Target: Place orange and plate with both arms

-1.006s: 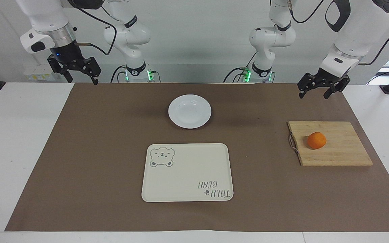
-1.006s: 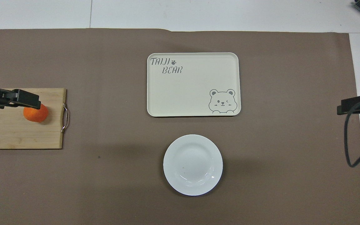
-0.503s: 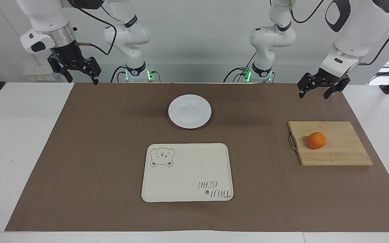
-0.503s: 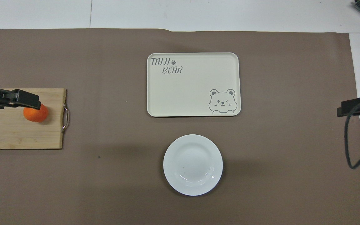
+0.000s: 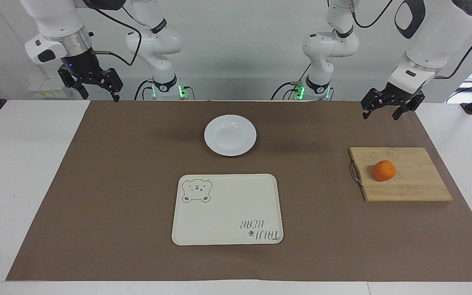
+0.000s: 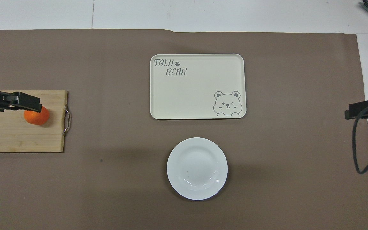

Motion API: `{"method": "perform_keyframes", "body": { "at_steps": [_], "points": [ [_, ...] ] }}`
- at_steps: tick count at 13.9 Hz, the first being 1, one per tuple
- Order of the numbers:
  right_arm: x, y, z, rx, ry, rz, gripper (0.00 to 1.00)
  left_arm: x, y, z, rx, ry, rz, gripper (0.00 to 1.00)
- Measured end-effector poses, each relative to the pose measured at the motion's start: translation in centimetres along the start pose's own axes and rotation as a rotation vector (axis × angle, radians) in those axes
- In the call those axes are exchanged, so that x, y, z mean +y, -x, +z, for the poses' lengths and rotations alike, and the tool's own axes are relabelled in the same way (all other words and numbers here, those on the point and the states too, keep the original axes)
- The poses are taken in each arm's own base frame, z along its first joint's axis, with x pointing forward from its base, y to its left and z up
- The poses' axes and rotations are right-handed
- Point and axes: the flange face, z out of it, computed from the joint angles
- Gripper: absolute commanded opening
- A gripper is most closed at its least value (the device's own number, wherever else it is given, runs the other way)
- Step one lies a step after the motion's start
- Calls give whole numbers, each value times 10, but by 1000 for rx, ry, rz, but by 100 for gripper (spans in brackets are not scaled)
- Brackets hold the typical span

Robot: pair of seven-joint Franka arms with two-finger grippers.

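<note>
Orange (image 5: 384, 170) resting on board (image 5: 408, 184), plate (image 5: 230, 135) near tray (image 5: 227, 209). Left gripper (image 5: 388, 111) and right gripper (image 5: 95, 92) raised, both spread, holding nothing.

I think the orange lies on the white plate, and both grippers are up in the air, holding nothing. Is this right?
Not quite. The orange lies on the wooden cutting board toward the left arm's end of the table, not on the plate, as the facing view shows. The rest holds: the left gripper and the right gripper hang in the air, holding nothing.
</note>
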Motion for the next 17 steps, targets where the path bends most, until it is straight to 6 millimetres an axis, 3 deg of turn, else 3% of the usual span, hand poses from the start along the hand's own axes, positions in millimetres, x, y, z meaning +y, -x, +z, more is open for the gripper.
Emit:
{"method": "perform_keyframes", "body": {
  "at_steps": [10, 13, 17],
  "points": [
    [0, -4, -3, 39, -3, 0, 100, -10, 2, 6, -18, 0, -16, 100],
    [0, -4, -3, 39, -3, 2, 100, -21, 3, 14, -35, 2, -10, 100],
    [-1, -5, -3, 44, -4, 0, 100, -52, 2, 32, -36, 5, 13, 100]
  ]
}}
